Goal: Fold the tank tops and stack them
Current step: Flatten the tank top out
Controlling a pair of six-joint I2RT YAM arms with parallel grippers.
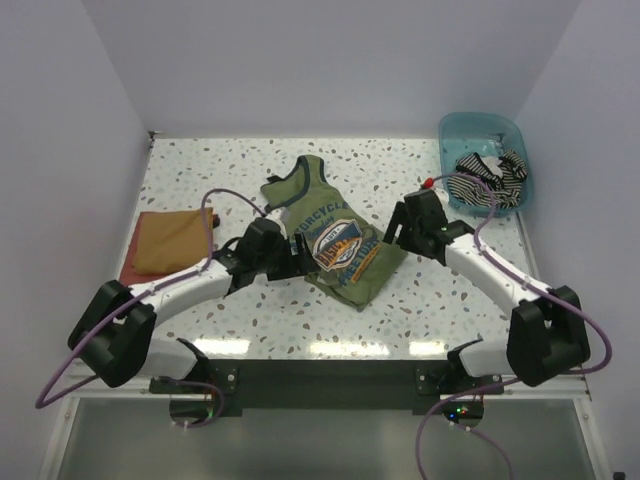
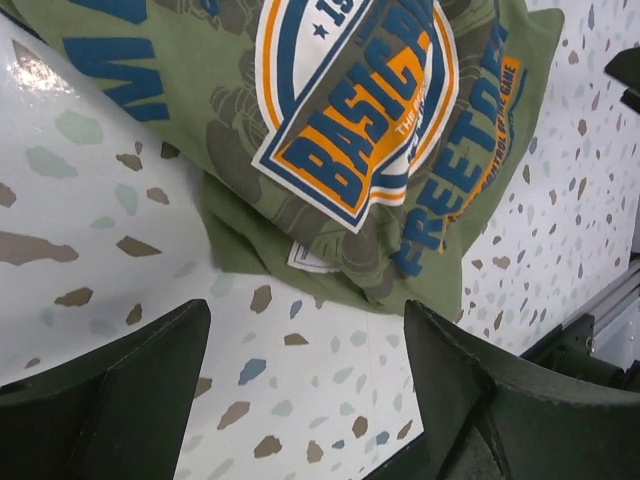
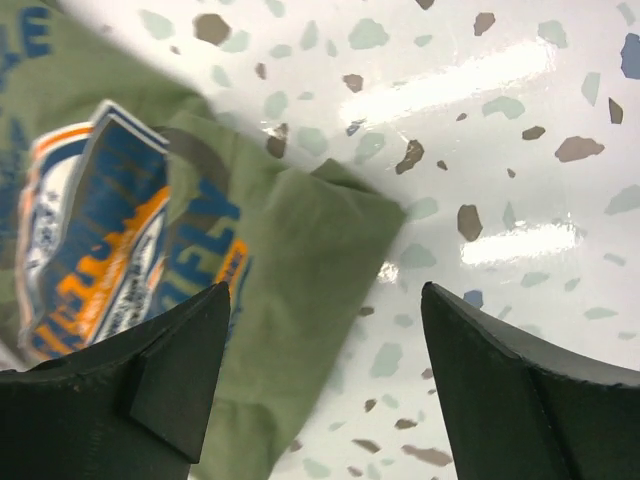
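The olive-green tank top point(image 1: 335, 240) with navy trim and a chest print lies roughly flat mid-table, straps toward the back. It fills the top of the left wrist view point(image 2: 380, 130) and the left of the right wrist view point(image 3: 270, 270). My left gripper point(image 1: 292, 252) is open and empty at its left edge, just above the table point(image 2: 305, 345). My right gripper point(image 1: 397, 232) is open and empty over the shirt's right hem corner point(image 3: 325, 320). The black-and-white striped tank top point(image 1: 488, 172) lies crumpled in the blue tub.
A light blue plastic tub point(image 1: 470, 128) stands at the back right corner. A folded orange-brown cloth point(image 1: 170, 240) lies at the left of the speckled table point(image 1: 420, 300). White walls enclose the back and sides.
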